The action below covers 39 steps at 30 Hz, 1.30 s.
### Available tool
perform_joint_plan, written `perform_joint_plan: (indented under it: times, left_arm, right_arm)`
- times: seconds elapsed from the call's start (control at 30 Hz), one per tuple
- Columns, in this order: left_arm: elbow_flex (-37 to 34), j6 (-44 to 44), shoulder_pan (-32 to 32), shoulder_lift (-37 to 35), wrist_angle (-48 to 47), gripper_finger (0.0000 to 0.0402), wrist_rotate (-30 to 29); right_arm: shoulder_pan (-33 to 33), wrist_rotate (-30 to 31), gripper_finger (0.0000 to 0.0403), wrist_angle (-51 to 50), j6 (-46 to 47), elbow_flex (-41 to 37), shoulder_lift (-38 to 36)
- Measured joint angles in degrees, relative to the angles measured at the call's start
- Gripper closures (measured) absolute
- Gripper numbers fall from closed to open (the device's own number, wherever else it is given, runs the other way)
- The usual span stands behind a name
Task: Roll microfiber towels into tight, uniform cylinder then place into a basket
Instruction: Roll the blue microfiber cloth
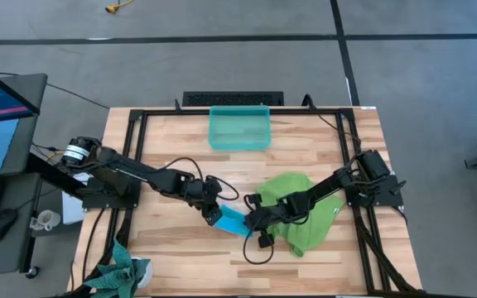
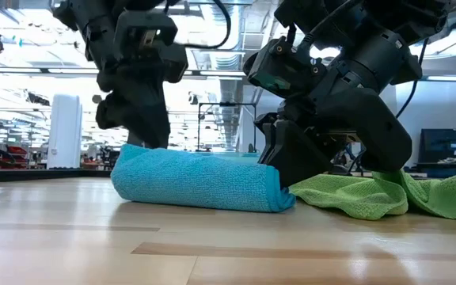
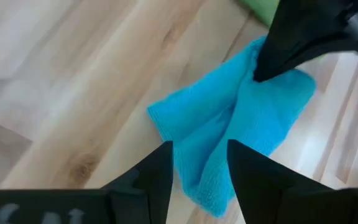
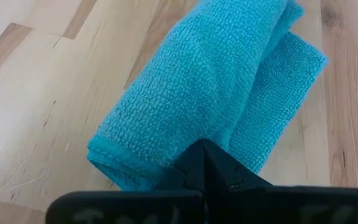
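1. Now the blue towel [image 1: 233, 220] lies as a loose, half-made roll near the table's centre, at about six o'clock from the basket [image 1: 239, 127] and well apart from it.
2. We see the left gripper [image 3: 199, 163] over the roll's nine-o'clock end, fingers parted with blue cloth showing between them and not pinched.
3. We see the right gripper [image 4: 205, 163] clenched, its tips pressed to the roll's three-o'clock end; whether a fold is caught in them we cannot tell.
4. At three o'clock of the roll, the green towel [image 1: 305, 211] lies crumpled and unrolled under the right arm.
5. We judge the step in hand to be rolling the blue towel: the layers look slack and uneven, not yet a tight cylinder.
6. The next move, we think, calls for snugging the roll, gripping it firmly so it cannot unwind, then carrying it toward twelve o'clock into the basket, which looks empty.
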Motion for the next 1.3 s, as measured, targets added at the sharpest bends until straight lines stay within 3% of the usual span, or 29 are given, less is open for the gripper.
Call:
perform_joint_plan:
  times: [0.2,0.37,0.6,0.87,1.3]
  left_arm:
    - [-0.02,0.77,-1.01,-5.87,-0.55,0.0259,-0.16]
    - [0.00,5.55,-7.41,-10.60,0.30,0.0261,-2.77]
    - [0.02,7.60,-14.05,-4.58,6.16,0.0271,-5.15]
    - [0.00,8.82,-9.52,4.94,8.88,0.0276,-2.20]
    - [0.00,11.42,-3.76,8.13,8.34,0.0276,-1.77]
  right_arm:
    - [0.00,-0.02,0.0384,0.00,0.00,0.00,0.01]
    - [0.00,-0.02,0.0388,-0.02,0.00,0.00,-0.01]
    - [0.00,-0.02,0.0384,0.14,0.75,-0.02,0.01]
    - [0.00,-0.04,0.0388,0.05,1.01,-0.02,0.00]
    - [0.00,-0.02,0.0388,-0.05,1.03,-0.02,-0.01]
